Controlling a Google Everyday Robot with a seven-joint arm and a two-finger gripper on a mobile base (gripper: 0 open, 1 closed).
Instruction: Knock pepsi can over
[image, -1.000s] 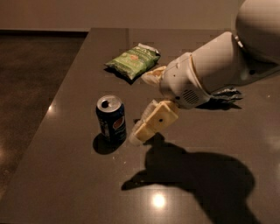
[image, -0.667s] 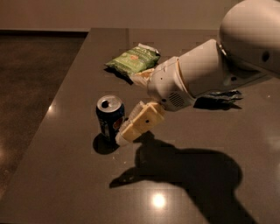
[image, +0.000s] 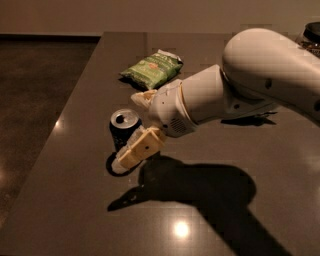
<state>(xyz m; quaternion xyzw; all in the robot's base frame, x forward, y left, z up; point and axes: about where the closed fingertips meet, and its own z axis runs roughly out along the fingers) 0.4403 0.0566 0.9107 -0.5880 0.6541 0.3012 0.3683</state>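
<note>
The pepsi can (image: 121, 126) stands upright on the dark table (image: 75, 200), left of centre, with its silver top showing. My gripper (image: 129, 131) comes in from the right on the white arm (image: 240, 85). Its jaws are open. The near cream finger (image: 139, 148) lies across the front right of the can and hides its lower part; whether it touches the can I cannot tell. The far finger (image: 144, 96) sits behind and to the right of the can.
A green snack bag (image: 152, 69) lies flat behind the can, near the far finger. The table's left edge (image: 60, 130) runs close to the can's left side. A dark object (image: 312, 35) stands at the far right corner.
The arm has moved left and closer to the can. The near finger now overlaps the can's front. The can is still upright in the same spot.
</note>
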